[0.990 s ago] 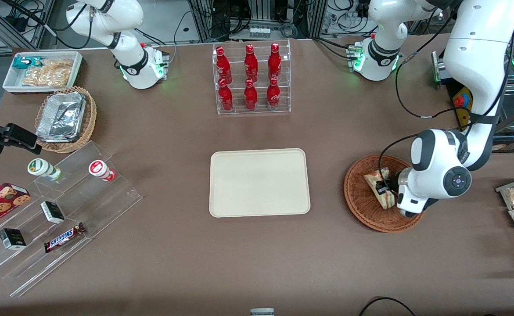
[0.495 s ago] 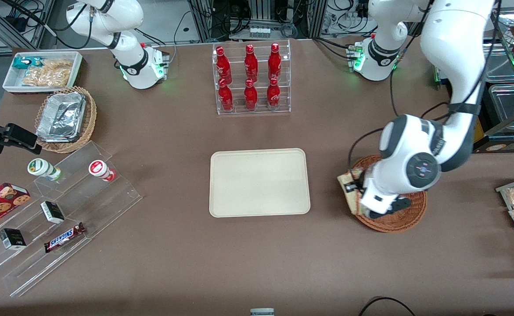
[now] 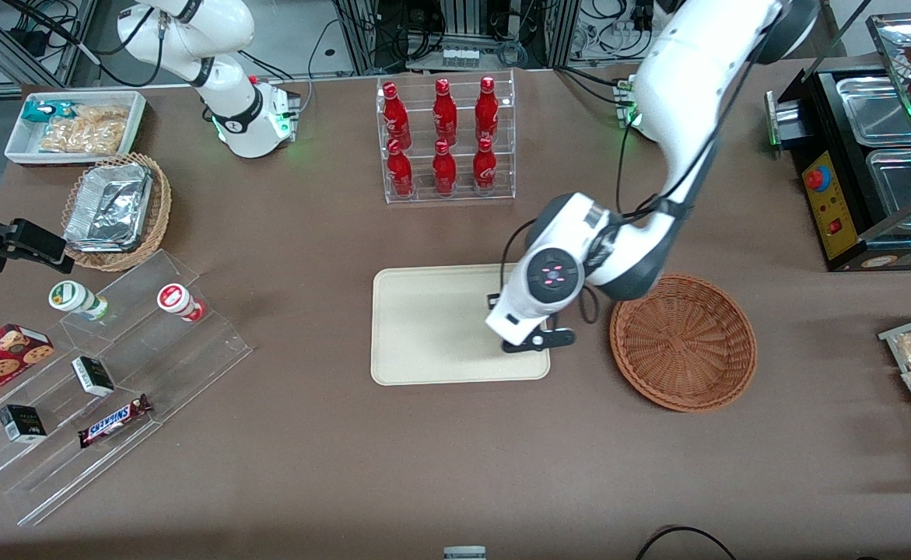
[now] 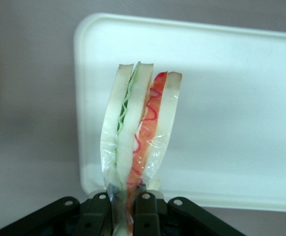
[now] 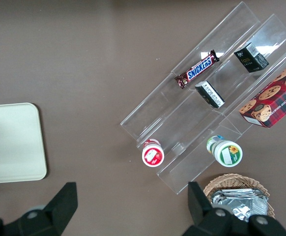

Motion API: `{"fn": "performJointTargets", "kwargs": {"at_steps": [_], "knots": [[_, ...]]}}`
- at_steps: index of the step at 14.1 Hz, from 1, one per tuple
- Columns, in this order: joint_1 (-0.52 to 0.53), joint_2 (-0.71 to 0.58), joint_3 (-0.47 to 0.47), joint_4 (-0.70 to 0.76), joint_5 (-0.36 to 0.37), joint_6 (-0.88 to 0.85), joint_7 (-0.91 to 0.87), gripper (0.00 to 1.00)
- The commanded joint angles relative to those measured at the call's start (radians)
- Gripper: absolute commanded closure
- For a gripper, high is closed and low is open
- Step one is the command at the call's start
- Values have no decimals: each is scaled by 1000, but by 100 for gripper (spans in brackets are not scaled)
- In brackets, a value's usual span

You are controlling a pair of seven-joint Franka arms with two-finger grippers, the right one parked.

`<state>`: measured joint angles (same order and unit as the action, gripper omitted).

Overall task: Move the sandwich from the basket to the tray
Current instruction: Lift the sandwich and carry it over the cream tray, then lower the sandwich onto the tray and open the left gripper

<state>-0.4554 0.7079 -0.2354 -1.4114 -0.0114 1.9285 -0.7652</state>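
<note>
The left arm has swung away from the basket, which now sits bare on the brown table with its woven floor fully showing; half a second ago the wrist still hung over its rim with the sandwich at the basket's edge, and a second ago the wedge lay inside it. The gripper now hangs above the tray, over the end of the tray nearest the basket, and the wrist housing covers that corner in the front view. In the left wrist view the gripper is clamped on the sandwich: its black fingers pinch the wrapped narrow end, and the wedge stands out from them with its cut edge showing white bread, green filling and orange-red filling under clear film. The sandwich is held in the air over the cream tray, apart from its surface, with a shadow on the tray beside it. The rack of red bottles, farther from the front camera than the tray, stands as before.
</note>
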Motion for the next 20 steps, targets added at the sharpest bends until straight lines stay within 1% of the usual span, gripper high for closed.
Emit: {"fn": "performJointTargets", "kwargs": {"at_steps": [1,4,5,6,7,8,9,10,12,13,15,19,20], "knots": [[-43,111,15,126,54,4,-74,84],[-86,140,15,127,56,53,-83,81],[-94,146,15,127,56,62,-97,78],[-95,151,15,127,56,79,-98,66],[-95,153,16,127,57,101,-103,45],[-94,151,21,129,57,101,-106,16],[-94,141,42,130,74,95,-99,0],[-94,134,54,130,114,95,-97,0],[-91,128,56,178,192,92,-98,0],[-85,116,61,186,198,87,-100,0],[-53,49,94,186,189,44,-94,0],[52,-117,93,166,176,-89,-13,0],[107,-155,93,163,112,-177,-3,0]]}}
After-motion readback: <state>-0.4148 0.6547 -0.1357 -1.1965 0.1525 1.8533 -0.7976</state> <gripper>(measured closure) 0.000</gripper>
